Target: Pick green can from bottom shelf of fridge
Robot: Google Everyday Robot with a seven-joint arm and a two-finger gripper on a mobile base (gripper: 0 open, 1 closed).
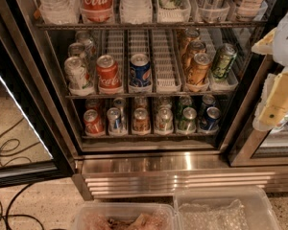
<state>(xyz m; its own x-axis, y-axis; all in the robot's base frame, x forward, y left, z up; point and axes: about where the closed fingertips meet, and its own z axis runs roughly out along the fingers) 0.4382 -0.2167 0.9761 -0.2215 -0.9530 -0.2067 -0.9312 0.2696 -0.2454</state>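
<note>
Hanging at the right edge of the scene, outside the fridge [182, 169], the gripper [273, 111] sits level with the lower racks, in front of the right door post; its claw is wide open. The green can [187, 120] stands at the front rail of the bottom shelf [149, 134], fifth lane from the left, just beside a pale can [163, 120] and a blue can [210, 119], another can close behind. The left door [19, 174] is swung wide, leaving the shelf front open. Two clear bins [221, 190] lie on the floor below
</note>
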